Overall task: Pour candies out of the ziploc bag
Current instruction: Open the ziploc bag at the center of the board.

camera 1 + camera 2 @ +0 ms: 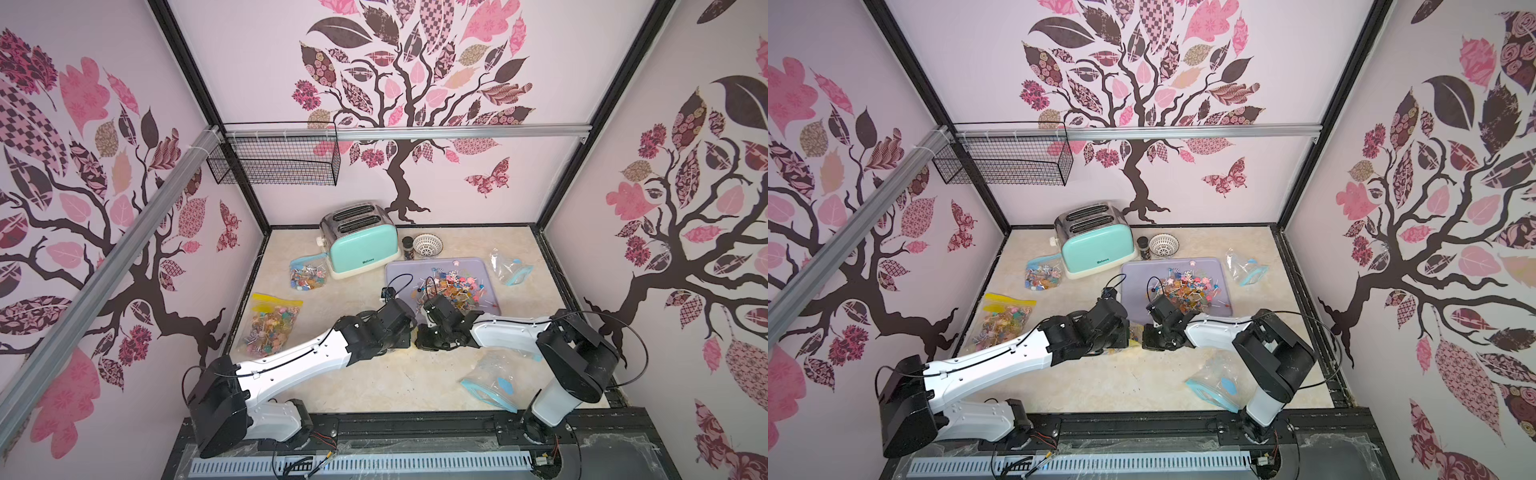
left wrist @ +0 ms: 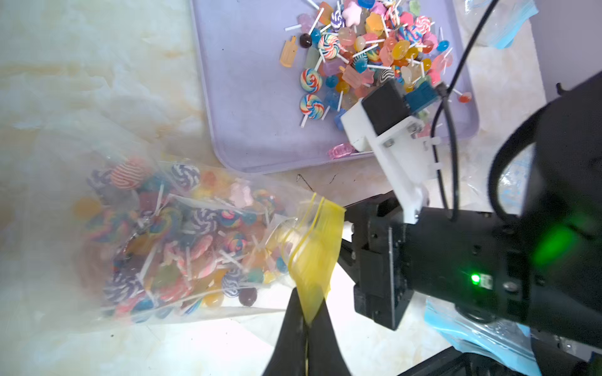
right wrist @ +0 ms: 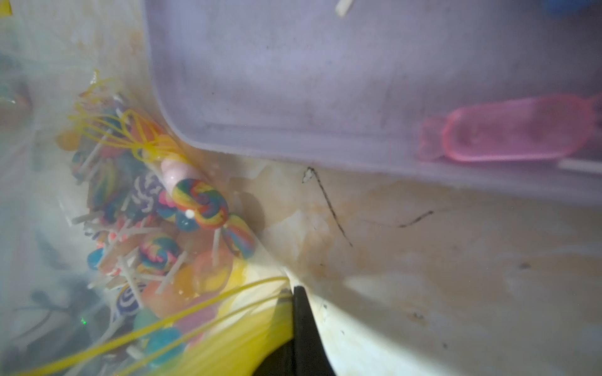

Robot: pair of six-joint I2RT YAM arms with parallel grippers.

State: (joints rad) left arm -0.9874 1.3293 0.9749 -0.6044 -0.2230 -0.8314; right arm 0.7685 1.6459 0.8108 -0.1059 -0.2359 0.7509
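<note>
Mid-frame in both top views, left fingers and right fingers clamp the ziploc bag beside the tray; a slip could spill candies short.

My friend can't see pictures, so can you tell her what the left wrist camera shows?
The left pincer is shut on the yellow zip strip of a clear plastic bag full of colourful lollipops. Beside it, on the pale marbled table, sits a lilac plastic tray with a heap of loose lollipops.

White-shelled left arm and right arm, black joints, thin black looping cables, 1 green status light
</note>
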